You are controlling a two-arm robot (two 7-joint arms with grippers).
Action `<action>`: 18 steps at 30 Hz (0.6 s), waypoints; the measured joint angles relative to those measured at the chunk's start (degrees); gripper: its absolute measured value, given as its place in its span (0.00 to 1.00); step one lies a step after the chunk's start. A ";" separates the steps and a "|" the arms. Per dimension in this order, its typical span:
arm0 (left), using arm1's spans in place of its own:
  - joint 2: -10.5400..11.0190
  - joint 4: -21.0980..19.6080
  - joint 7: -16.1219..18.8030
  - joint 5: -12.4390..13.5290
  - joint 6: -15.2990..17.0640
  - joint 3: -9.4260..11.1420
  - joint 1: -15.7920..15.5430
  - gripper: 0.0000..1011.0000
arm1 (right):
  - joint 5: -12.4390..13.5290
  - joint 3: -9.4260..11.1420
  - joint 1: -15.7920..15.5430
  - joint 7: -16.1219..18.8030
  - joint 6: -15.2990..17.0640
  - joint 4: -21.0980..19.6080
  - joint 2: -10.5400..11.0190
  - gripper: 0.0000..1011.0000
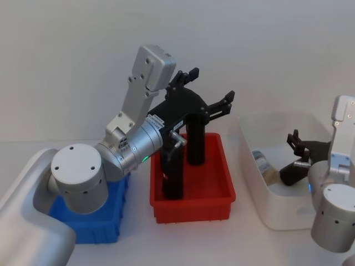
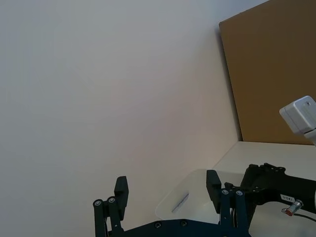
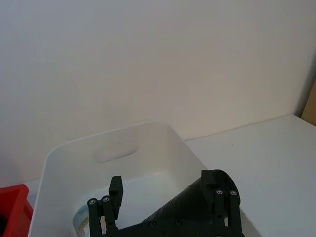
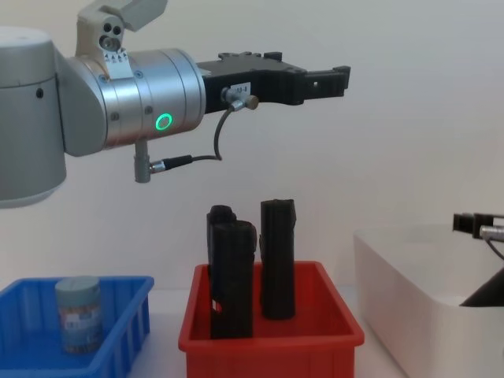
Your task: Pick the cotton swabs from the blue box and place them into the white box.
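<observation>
One cotton swab tub [image 4: 79, 313] with a pale lid stands upright in the blue box [image 4: 122, 327], at the lower left [image 1: 91, 224]. Another tub [image 1: 260, 162] lies inside the white box [image 1: 277, 213], its lid edge [image 3: 81, 219] just visible in the right wrist view. My left gripper [image 1: 212, 86] is raised high above the red bin, open and empty [image 4: 335, 79], its fingers [image 2: 121, 193] spread wide. My right gripper [image 1: 298, 151] hangs above the white box [image 3: 116, 148], open with nothing held.
A red bin [image 1: 191, 191] sits between the blue and white boxes and holds tall black blocks [image 4: 277, 260] standing upright. My left arm's elbow [image 1: 80, 177] covers much of the blue box. A brown board [image 2: 271, 74] leans at the far wall.
</observation>
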 joint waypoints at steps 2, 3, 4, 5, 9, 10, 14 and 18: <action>0.00 0.00 0.00 0.00 0.00 0.00 0.00 0.99 | -0.18 -0.03 -0.46 0.28 -0.64 -0.89 0.03 0.99; 0.00 0.00 0.00 0.00 0.00 0.00 0.00 0.99 | -0.25 -0.06 -0.70 0.37 -0.85 -1.35 0.04 0.99; 0.00 0.00 0.00 0.00 0.00 0.00 0.00 0.99 | -0.36 -0.08 -0.87 0.51 -1.17 -1.68 0.06 0.99; 0.00 0.00 0.00 0.00 0.00 0.00 0.00 0.99 | -0.53 -0.12 -1.32 0.71 -1.71 -2.45 0.12 0.99; 0.00 0.00 0.00 0.00 0.00 0.00 0.00 0.99 | -1.13 -0.30 -2.36 1.23 -3.25 -4.57 0.27 0.99; 0.00 0.00 0.00 0.00 0.00 0.00 0.00 0.99 | -1.26 -0.35 -2.58 1.33 -3.57 -4.99 0.30 0.99; 0.00 0.00 0.00 0.00 0.00 0.00 0.00 0.99 | -2.12 -0.64 -4.02 1.94 -5.62 -7.77 0.50 0.99; 0.00 0.00 0.00 0.00 0.00 0.00 0.00 0.99 | -2.73 -0.84 -5.00 2.29 -6.78 -9.69 0.61 0.99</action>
